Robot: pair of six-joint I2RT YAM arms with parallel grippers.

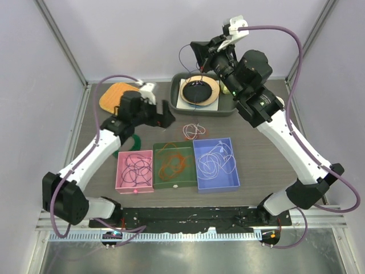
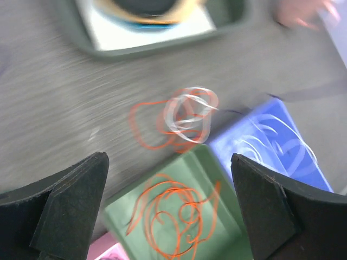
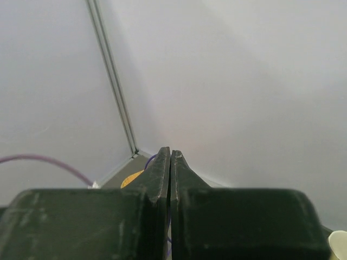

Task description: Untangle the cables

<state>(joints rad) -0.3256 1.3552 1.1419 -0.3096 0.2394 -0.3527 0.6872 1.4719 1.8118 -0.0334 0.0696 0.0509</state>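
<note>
A small tangle of orange and white cables [image 1: 194,131] lies on the table behind the trays; in the left wrist view this tangle [image 2: 184,116] is fairly sharp. My left gripper [image 1: 163,116] [image 2: 168,158] hovers open above it and the green tray, holding nothing. My right gripper [image 1: 199,52] [image 3: 169,153] is raised high at the back, shut on a thin purple cable [image 1: 181,57] [image 3: 150,161] that loops out beside its fingers. Purple cables lie in the pink tray [image 1: 121,171], orange ones in the green tray [image 1: 158,177] [image 2: 122,216], white ones in the blue tray [image 1: 234,180] [image 2: 227,143].
A grey-green tray [image 1: 225,105] at the back holds white paper and a dark bowl on an orange ring. An orange mat [image 1: 114,96] lies at the back left. A dark green coiled ring [image 1: 129,142] sits partly under the left arm.
</note>
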